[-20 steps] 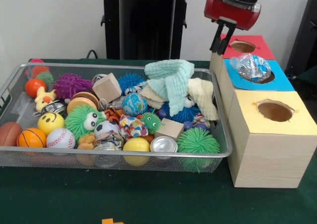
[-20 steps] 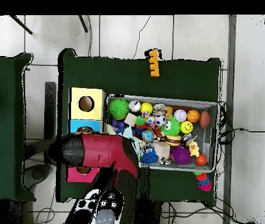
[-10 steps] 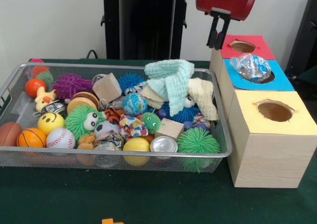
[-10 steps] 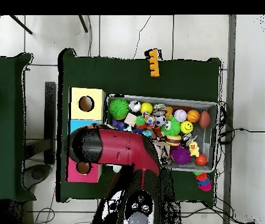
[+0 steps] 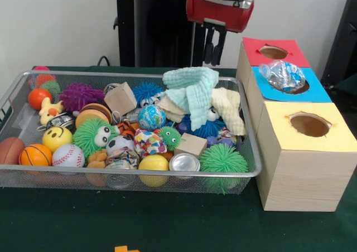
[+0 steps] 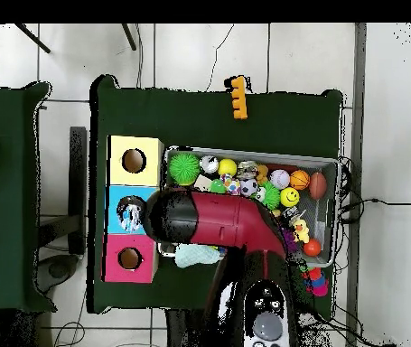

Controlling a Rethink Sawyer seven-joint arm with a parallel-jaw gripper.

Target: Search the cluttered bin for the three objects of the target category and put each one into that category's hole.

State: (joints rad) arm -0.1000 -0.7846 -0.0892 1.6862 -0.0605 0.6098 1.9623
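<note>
The wire bin point(image 5: 245, 124) is crammed with toys. At its 2 o'clock, the crumpled plastic bottle point(image 5: 283, 75) is seen on the blue box's hole point(image 5: 301, 87) (long axis toward 4 o'clock). The gripper point(image 5: 212, 51), empty, is held nearly closed above the bin's far rim.

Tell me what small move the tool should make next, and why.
Probably a short descent toward the bin to start another search. The tool hangs empty above the bin's far edge, beside the boxes, just behind the green cloth. A crumpled plastic bottle already sits in the blue box's hole, and the silver can near the front looks like a possible next target.
</note>
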